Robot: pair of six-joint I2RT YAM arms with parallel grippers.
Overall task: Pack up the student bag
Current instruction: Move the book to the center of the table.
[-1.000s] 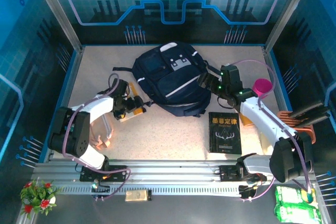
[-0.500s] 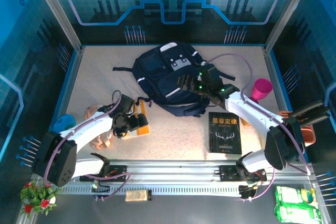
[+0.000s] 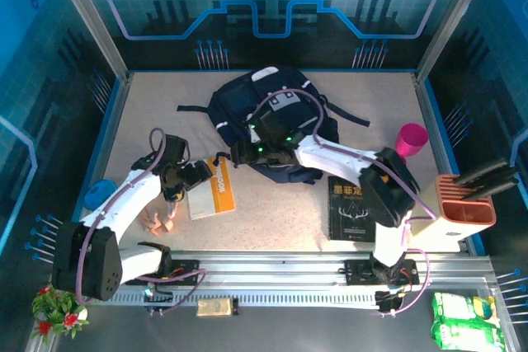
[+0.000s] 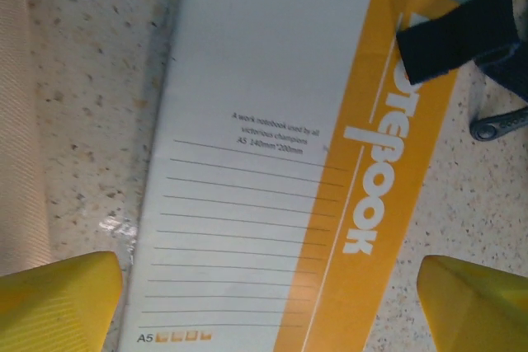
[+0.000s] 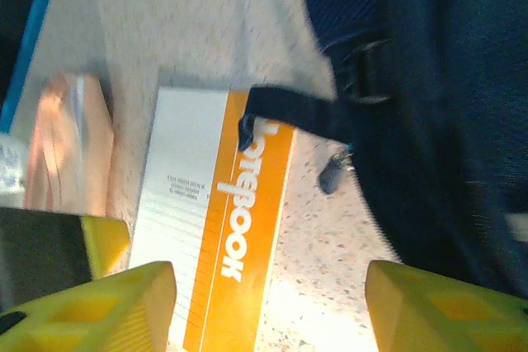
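Fingers (image 4: 58, 298) wide apart above notebook (image 4: 264, 121), empty.

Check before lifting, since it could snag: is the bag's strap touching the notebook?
Touching. The left wrist view shows the strap end lying flat across the notebook's orange band.

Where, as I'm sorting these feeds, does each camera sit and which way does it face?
Top: above and behind the arms, looking down on table, bag, notebook; left arm and right arm show.
Left wrist: on the left arm, facing down at the notebook; left fingers at the bottom corners.
Right wrist: on the right arm, facing notebook and bag; right fingers along the bottom.
Shared: all three see the notebook.
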